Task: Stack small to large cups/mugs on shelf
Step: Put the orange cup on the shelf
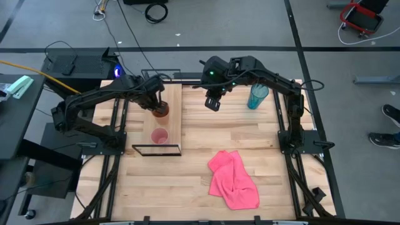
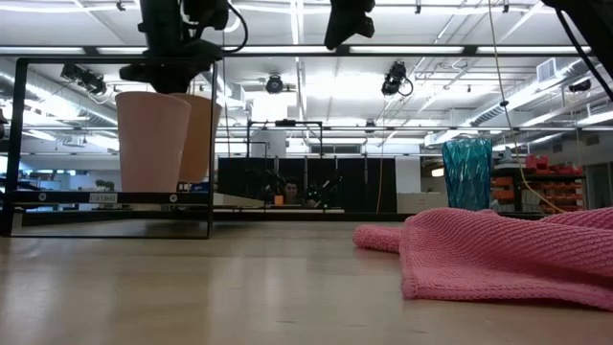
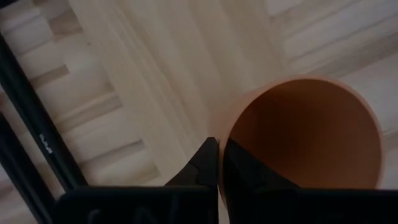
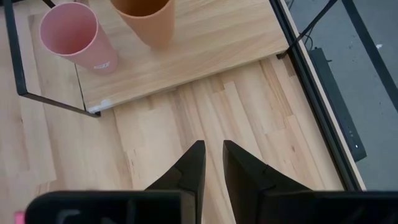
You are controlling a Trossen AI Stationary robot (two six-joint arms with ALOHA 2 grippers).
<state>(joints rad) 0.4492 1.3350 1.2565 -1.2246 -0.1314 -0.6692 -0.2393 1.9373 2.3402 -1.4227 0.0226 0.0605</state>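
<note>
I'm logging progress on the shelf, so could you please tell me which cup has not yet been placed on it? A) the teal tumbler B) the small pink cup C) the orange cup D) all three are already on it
A: the teal tumbler stands on the tabletop near the right arm, off the shelf, while the pink cup and the orange cup both sit on the plank.

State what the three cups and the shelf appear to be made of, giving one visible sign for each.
Pink cup: likely matte plastic; thin, even wall.
Orange cup: likely the same plastic; smooth, dull inside.
Teal tumbler: translucent plastic or glass; light passes through its facets.
Shelf: pale wood plank, grain visible, in a thin black frame, probably metal.
</note>
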